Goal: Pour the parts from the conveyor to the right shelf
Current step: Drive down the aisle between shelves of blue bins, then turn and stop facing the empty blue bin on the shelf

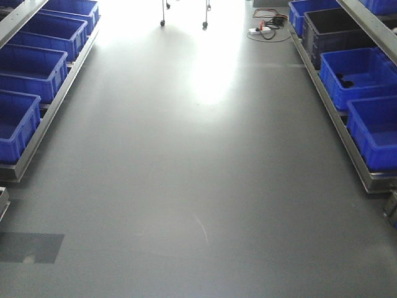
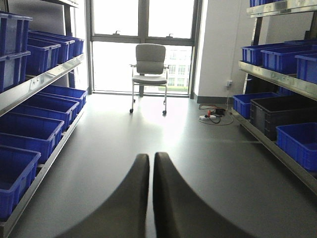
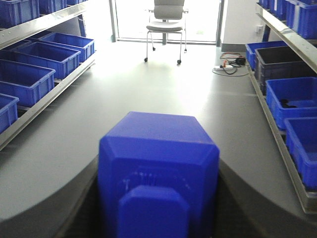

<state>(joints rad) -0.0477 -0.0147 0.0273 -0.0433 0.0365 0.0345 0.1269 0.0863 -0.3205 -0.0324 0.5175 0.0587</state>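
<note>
Right gripper (image 3: 159, 161) clamped on blue block (image 3: 158, 144); left gripper (image 2: 151, 158) closed, empty. Hold firm, tip over right shelf (image 3: 277, 144) bin (image 3: 297, 118).

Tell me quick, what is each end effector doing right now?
Left end effector: closed, holding nothing.
Right end effector: closed on the blue block.

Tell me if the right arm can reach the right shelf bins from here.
Probably not yet. The right gripper holds the blue block and the floor looks free, but the right shelf bins sit farther ahead; the base likely must roll closer.
</note>
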